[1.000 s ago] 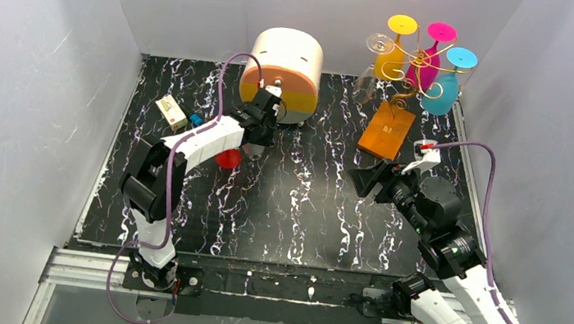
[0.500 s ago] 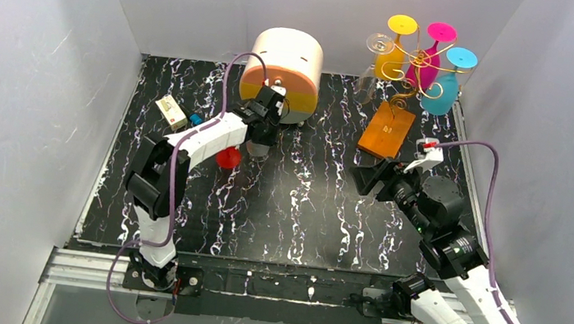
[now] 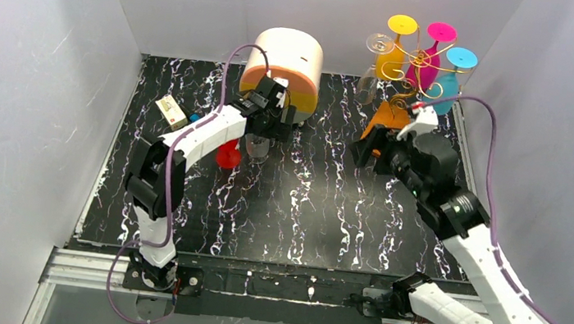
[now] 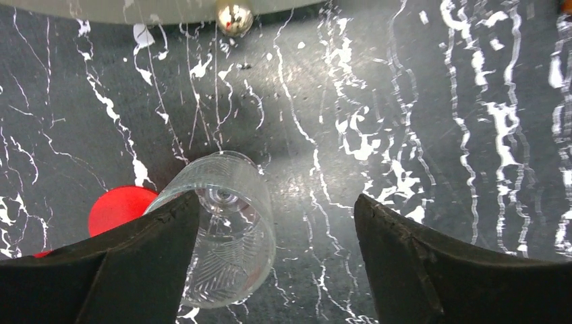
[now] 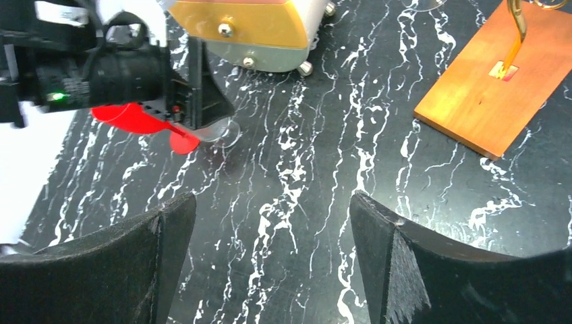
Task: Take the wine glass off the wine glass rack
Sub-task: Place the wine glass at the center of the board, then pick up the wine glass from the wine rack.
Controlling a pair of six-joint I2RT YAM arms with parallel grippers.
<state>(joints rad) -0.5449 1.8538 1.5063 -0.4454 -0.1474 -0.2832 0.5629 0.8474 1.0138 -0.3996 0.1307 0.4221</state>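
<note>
Your R end effector (image 5: 270,199) is spread wide w/ nothing between the fingers. The wine glass rack (image 3: 420,61) lies beyond it and off to its right. The R wrist cam catches the wooden base (image 5: 489,101) and the foot of the gold post, past the right fingertip and apart from it. The glasses themselves are out of that cam's frame, bar the clear one's rim at the top edge, so I'd judge they hang higher than the end effector.

Four hang on the rack: clear wine glass (image 3: 378,43), yellow wine glass (image 3: 400,25), magenta wine glass (image 3: 441,32) and blue wine glass (image 3: 461,58). Each hangs foot up, bowl down, so the long axis is upright. The clear one is on the rack's side nearest your R end effector.

The L end effector (image 4: 276,199) is also spread. It straddles a loose clear glass (image 4: 226,243) on the tabletop (image 3: 302,213), which sits close against one finger but isn't pinched. A red glass (image 4: 120,209) sits just beside it. The rack is well apart from this end effector, far off to its right.

So the R arm is the nearer one, and this looks like its job. It likely needs to rise and swing right, then come at a stem from the side w/ fingers either side of it.
</note>
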